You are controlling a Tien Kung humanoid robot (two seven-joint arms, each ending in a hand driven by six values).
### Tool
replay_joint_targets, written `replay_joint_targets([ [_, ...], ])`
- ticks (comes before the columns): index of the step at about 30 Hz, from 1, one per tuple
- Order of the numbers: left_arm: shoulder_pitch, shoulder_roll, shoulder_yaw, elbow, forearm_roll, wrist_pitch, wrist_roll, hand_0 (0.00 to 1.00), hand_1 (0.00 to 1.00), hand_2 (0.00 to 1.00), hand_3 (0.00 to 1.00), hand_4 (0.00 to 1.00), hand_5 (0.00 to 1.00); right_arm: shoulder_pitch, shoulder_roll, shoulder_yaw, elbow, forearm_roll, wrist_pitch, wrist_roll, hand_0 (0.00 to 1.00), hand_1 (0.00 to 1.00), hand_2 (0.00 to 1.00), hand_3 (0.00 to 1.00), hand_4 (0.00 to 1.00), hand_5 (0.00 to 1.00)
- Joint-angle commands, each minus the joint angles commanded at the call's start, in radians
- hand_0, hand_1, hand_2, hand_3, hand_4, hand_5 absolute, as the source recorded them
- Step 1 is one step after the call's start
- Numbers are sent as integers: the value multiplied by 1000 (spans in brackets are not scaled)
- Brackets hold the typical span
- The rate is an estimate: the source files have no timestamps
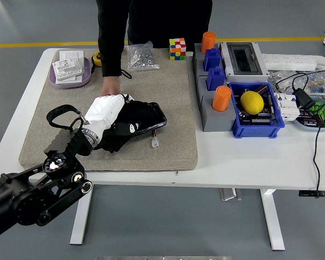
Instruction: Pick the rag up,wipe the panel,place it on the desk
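Head view: left robot hand (107,111) lies palm-down gripping black rag (124,127) on panel (157,116).

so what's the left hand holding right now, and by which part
The left hand presses a black rag bunched under its palm onto the panel; the exact hold is hidden. A person's hand steadies the panel's far edge.

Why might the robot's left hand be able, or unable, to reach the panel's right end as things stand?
Probably able: the left hand already rests on the black rag over the panel, and nothing stands between it and that end. The person's hand holds the far left edge.
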Motion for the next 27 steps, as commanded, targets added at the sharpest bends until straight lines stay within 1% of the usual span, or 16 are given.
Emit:
replay_joint_targets([
  [8,-57,-32,59,33,-10,-4,5,243,118,479,354,83,2,7,-3,-8,2,1,1,0,695,459,642,619,998,699],
  [9,-63,-36,65,36,-10,-5,5,243,120,481,358,108,2,8,-3,-9,2,1,1,0,695,459,642,619,998,699],
  [15,-100,-58,108,59,-20,-6,5,242,119,479,358,101,2,10,-4,-12,1,0,4,-1,694,459,642,619,998,698],
  [20,-123,-71,131,91,-33,-5,3,242,119,479,358,101,2,14,-6,-15,3,0,3,0,694,459,642,619,998,698],
  [22,-130,-76,138,100,-35,-5,3,243,120,479,359,115,2,15,-6,-16,4,0,2,0,695,459,641,619,998,700],
  [27,-137,-83,152,110,-37,-2,3,243,119,479,359,108,2,17,-6,-18,4,-1,3,-1,694,459,641,619,998,701],
])
